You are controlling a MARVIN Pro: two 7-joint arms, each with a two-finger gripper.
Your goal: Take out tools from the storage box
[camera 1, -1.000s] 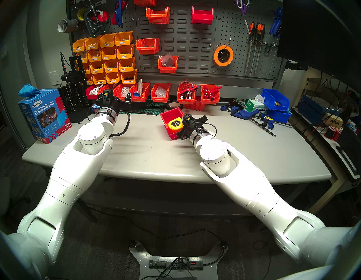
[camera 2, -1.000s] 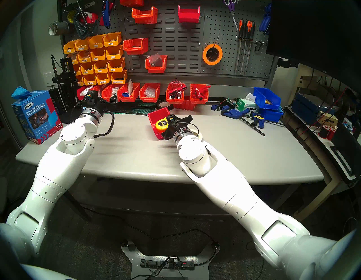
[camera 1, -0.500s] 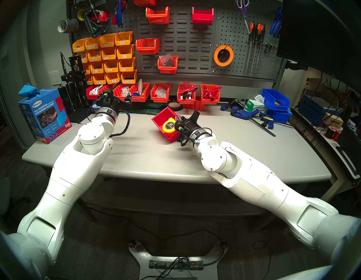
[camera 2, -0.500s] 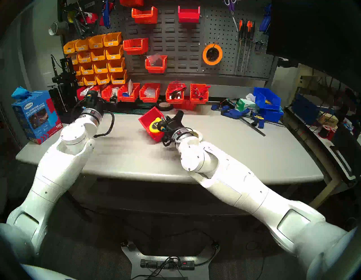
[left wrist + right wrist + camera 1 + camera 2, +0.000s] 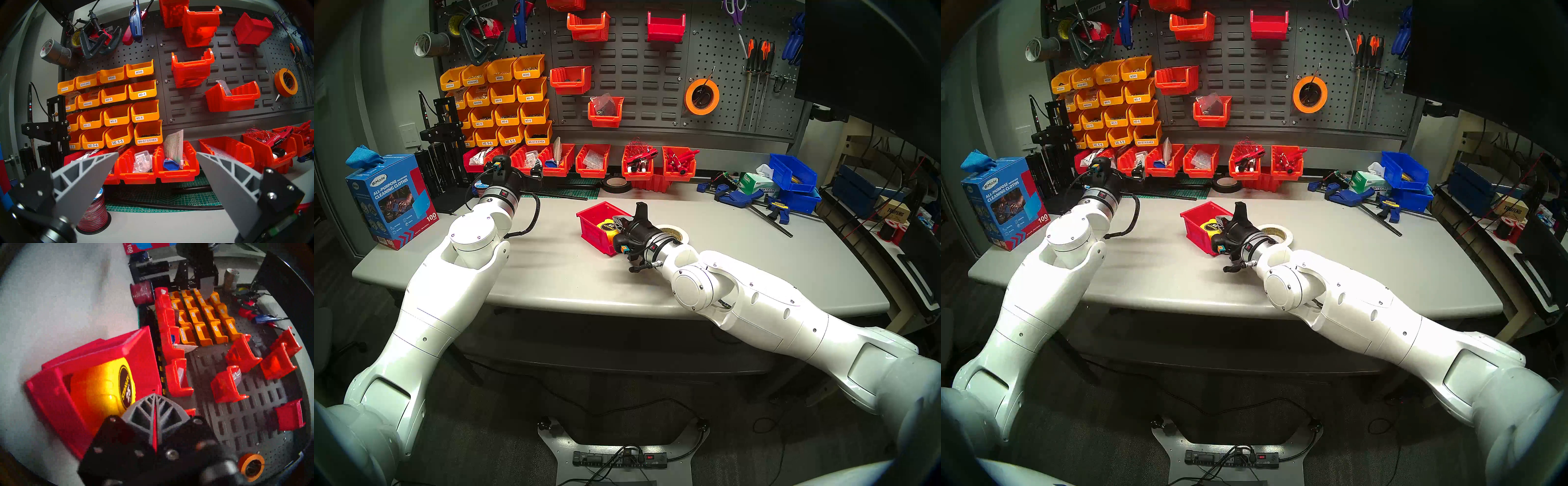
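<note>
Rolled upright by the right gripper point(image 5: 155, 412) pinching its right wall, the red bin point(image 5: 597, 225) holds the tape measure point(image 5: 608, 226) just left of those fingers.

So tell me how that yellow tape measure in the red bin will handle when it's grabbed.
The tape measure looks rigid and glossy, so the fingers may slip on its rounded shell. It probably weighs a lot for its size. It fills much of the red bin, so the bin may shift as it comes out.
</note>
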